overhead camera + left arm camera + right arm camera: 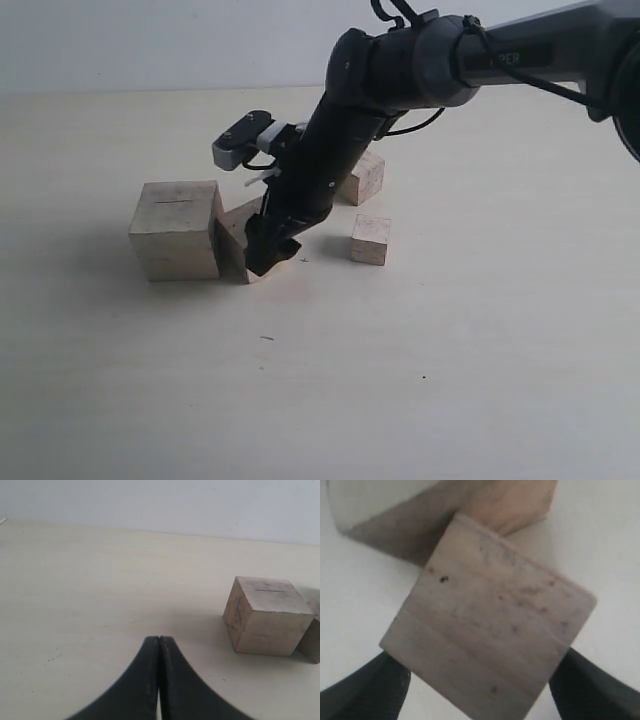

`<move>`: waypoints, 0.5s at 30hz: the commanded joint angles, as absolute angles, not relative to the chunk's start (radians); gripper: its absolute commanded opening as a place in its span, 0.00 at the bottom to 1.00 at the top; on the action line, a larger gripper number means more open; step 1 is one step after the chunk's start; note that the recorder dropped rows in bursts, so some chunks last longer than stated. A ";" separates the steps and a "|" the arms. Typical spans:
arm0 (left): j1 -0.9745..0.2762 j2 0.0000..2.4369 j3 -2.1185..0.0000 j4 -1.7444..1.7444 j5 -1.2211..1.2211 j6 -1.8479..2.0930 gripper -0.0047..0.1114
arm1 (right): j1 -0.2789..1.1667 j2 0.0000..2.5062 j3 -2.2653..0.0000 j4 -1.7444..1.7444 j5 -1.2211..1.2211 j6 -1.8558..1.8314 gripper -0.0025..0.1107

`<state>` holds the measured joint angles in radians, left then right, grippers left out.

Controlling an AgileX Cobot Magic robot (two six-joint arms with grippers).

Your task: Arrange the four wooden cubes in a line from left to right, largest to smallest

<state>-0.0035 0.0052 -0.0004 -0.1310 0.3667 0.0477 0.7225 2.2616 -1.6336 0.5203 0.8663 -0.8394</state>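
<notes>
Altogether four wooden cubes point(176, 228) point(236, 230) point(364, 180) point(370, 240), one cube point(485, 635) between right fingers point(365, 692)

**Pale table, plain wall, soft light**

A broad table point(470, 390) fills nearly all of the exterior view. Its top is pale cream, smooth and matte, with a tiny dark speck point(265, 338) here and there. Behind its far edge rises a plain wall point(150, 40), whitish with a faint blue-grey cast (the left wrist view shows the same wall, a little greyer). The light is even and diffuse, and the shadows on the tabletop are weak and soft-edged.
</notes>
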 commanded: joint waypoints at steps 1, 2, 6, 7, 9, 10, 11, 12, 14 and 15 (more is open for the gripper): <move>-0.011 0.000 0.000 -0.134 0.359 0.048 0.04 | 0.732 2.258 -1.632 0.524 0.754 -0.726 0.65; -0.011 0.000 0.000 -0.134 0.359 0.048 0.04 | 0.732 2.258 -1.632 0.524 0.747 -0.701 0.65; -0.011 0.000 0.000 -0.134 0.359 0.048 0.04 | 0.732 2.258 -1.632 0.526 0.757 -0.667 0.63; -0.011 0.000 0.000 -0.134 0.359 0.048 0.04 | 0.732 2.258 -1.632 0.531 0.764 -0.667 0.63; -0.011 0.000 0.000 -0.134 0.359 0.048 0.04 | 0.732 2.258 -1.632 0.546 0.771 -0.667 0.63; -0.011 0.000 0.000 -0.134 0.359 0.048 0.04 | 0.732 2.258 -1.632 0.574 0.773 -0.667 0.63; -0.011 0.000 0.000 -0.134 0.359 0.048 0.04 | 0.732 2.258 -1.632 0.591 0.775 -0.667 0.63; -0.011 0.000 0.000 -0.134 0.359 0.048 0.04 | 0.732 2.258 -1.632 0.595 0.768 -0.667 0.63; -0.011 0.000 0.000 -0.134 0.359 0.048 0.04 | 0.732 2.258 -1.632 0.591 0.750 -0.667 0.63; -0.011 0.000 0.000 -0.134 0.359 0.048 0.04 | 0.732 2.258 -1.632 0.591 0.750 -0.670 0.63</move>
